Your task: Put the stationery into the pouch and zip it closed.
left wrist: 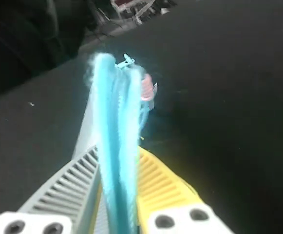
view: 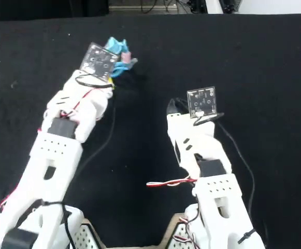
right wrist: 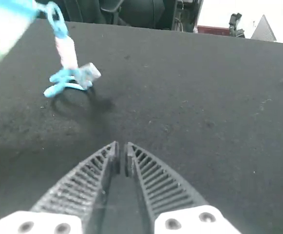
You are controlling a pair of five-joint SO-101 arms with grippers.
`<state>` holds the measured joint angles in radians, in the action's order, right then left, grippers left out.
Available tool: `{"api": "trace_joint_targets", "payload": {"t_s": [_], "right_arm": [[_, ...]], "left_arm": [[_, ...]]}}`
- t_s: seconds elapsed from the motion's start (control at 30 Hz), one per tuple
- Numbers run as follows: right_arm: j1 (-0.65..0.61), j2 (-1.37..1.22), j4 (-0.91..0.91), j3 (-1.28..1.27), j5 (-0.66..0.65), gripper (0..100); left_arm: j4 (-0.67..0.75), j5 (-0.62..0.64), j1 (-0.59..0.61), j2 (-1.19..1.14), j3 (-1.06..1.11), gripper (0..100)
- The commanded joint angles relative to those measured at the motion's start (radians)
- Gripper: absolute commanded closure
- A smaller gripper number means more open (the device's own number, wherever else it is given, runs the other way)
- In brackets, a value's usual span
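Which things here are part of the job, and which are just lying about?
Job: pouch, held in left gripper; its pink tag; right gripper, shut, empty.
Lying about: cables beyond the table.

Black cloth-like surface (view: 274, 78), matte, flecked with pale lint. Beyond the far edge, a tangle of dark cables (view: 155, 6) on a lighter strip of floor. White patch (view: 274, 5) at the far right corner. Seen from the right wrist: dark rounded furniture (right wrist: 131, 12) behind the edge, bright wall (right wrist: 214, 12), low red strip (right wrist: 214, 30), grey triangular shape (right wrist: 264, 30) just beside it.
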<state>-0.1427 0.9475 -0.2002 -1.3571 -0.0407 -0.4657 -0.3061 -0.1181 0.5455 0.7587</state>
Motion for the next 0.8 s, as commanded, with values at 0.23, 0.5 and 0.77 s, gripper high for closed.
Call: {"api": "trace_joint_targets", "payload": {"t_s": [0.23, 0.5, 0.77], "right_arm": [[0.015, -0.004, 0.028, 0.022, 0.003, 98.1], [0.015, -0.004, 0.028, 0.024, 0.002, 98.1], [0.015, -0.004, 0.028, 0.025, 0.002, 98.1]], "left_arm": [[0.11, 0.19, 0.007, -0.27, 0.007, 92], [0.106, 0.334, -0.041, -0.316, -0.039, 83], [0.106, 0.336, -0.127, -0.316, -0.107, 83]]}}
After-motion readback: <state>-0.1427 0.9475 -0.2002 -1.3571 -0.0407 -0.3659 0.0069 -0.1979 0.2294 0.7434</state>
